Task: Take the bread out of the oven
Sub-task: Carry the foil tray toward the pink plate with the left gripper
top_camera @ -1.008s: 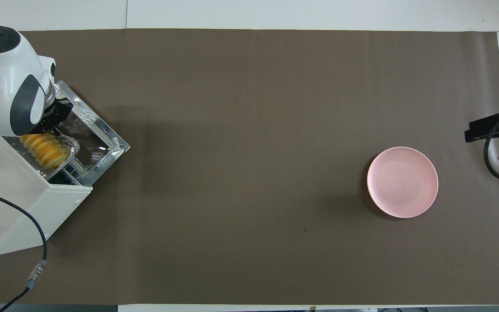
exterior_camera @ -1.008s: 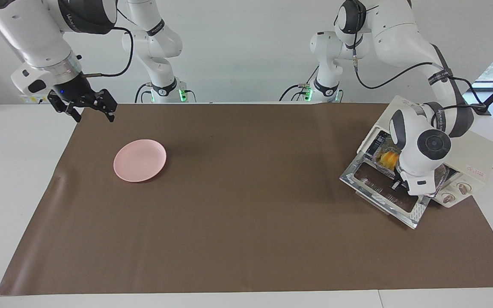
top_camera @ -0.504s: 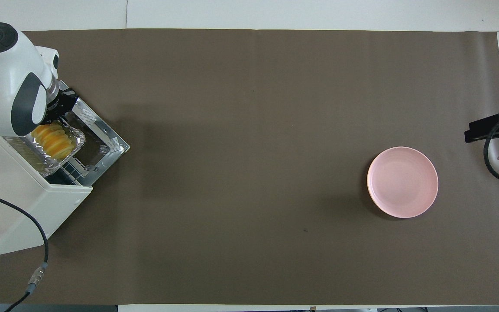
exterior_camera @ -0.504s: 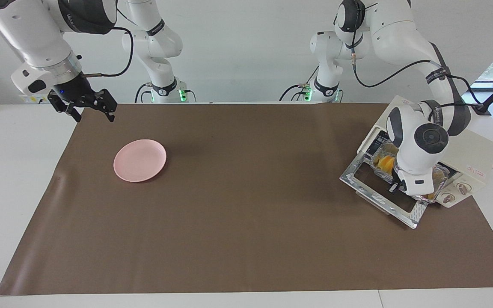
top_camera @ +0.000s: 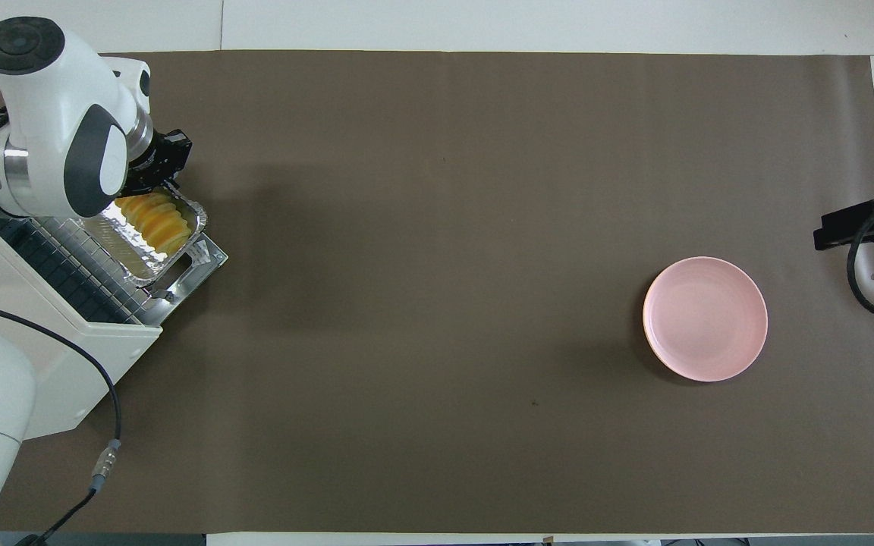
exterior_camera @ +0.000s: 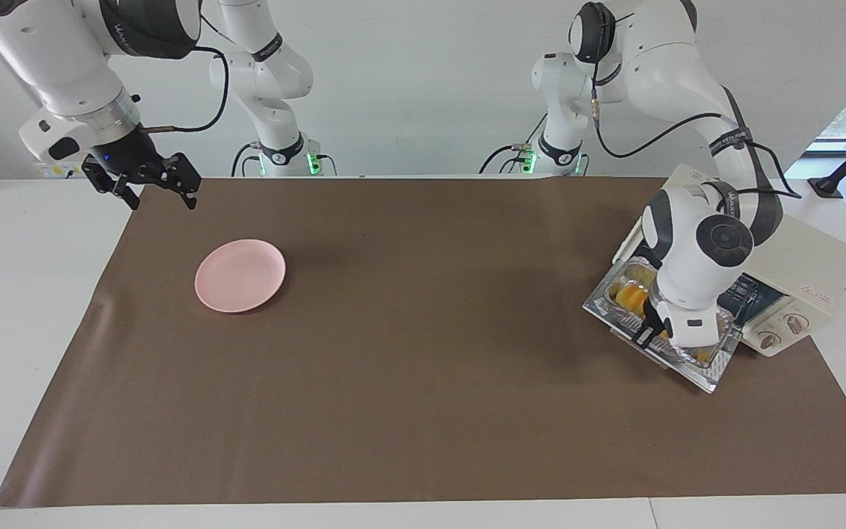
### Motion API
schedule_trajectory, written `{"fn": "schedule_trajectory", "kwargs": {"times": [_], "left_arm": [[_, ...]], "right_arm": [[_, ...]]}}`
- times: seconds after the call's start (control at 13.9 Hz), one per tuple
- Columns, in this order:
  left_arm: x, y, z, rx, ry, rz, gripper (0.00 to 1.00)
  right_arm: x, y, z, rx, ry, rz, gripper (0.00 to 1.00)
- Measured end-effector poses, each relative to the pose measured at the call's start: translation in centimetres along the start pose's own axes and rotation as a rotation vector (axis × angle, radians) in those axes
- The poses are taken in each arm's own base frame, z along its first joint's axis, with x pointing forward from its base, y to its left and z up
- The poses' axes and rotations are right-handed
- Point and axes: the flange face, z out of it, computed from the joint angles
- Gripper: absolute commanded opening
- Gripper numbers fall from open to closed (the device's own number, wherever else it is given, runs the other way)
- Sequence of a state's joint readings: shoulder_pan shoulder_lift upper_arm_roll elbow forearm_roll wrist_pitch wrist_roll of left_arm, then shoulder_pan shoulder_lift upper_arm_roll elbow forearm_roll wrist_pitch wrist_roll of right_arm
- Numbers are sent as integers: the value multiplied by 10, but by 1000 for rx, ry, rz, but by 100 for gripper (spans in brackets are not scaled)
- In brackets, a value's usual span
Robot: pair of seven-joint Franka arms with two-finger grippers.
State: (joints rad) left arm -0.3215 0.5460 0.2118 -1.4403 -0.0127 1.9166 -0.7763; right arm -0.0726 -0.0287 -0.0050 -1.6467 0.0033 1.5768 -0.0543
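The bread (exterior_camera: 630, 295), a ridged yellow-orange row of slices, lies in a crinkled silver foil tray (exterior_camera: 722, 332). The tray is over the lowered chrome-framed door (exterior_camera: 709, 376) of the cream-white oven (exterior_camera: 805, 257). My left gripper (exterior_camera: 647, 335) is shut on the tray's edge, on the side away from the oven. From overhead, the bread (top_camera: 152, 221) and tray (top_camera: 114, 244) sit out past the wire rack (top_camera: 65, 262), with the left gripper (top_camera: 166, 168) at the tray's end. My right gripper (exterior_camera: 158, 192) waits open above the table's edge near the pink plate (exterior_camera: 239, 274).
The oven (top_camera: 65, 364) stands at the left arm's end of the brown mat, its door (top_camera: 205, 258) opened toward the table's middle. The plate (top_camera: 705, 318) lies toward the right arm's end. The right gripper's tip (top_camera: 854, 226) shows beside it. A cable (top_camera: 103, 425) trails by the oven.
My left gripper has drawn the foil tray with the bread out of the oven, onto the lowered door. The wire rack now shows bare. The right arm has not moved.
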Motion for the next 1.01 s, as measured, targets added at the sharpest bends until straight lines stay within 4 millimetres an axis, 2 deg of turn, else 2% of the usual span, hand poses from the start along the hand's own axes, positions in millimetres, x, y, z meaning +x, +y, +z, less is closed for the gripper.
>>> {"fn": "schedule_trajectory", "kwargs": {"times": [0.22, 0.36, 0.5, 0.72, 0.94, 1.01], "left_arm": [[-11, 54, 0, -8, 5, 50, 0], [-36, 85, -1, -8, 8, 103, 0], [-78, 118, -6, -24, -3, 178, 0], [-153, 162, -12, -58, -57, 303, 0], [-220, 192, -18, -71, -71, 383, 0], [-236, 199, -20, -81, -80, 391, 0]], "right_arm": [[0, 0, 1, 0, -2, 0, 100], [-1, 0, 3, 0, -7, 0, 100], [-1, 0, 5, 1, -14, 0, 100], [-3, 0, 7, 1, -18, 1, 100], [-4, 0, 7, 1, -18, 1, 100], [-5, 0, 7, 1, -18, 1, 100]]}}
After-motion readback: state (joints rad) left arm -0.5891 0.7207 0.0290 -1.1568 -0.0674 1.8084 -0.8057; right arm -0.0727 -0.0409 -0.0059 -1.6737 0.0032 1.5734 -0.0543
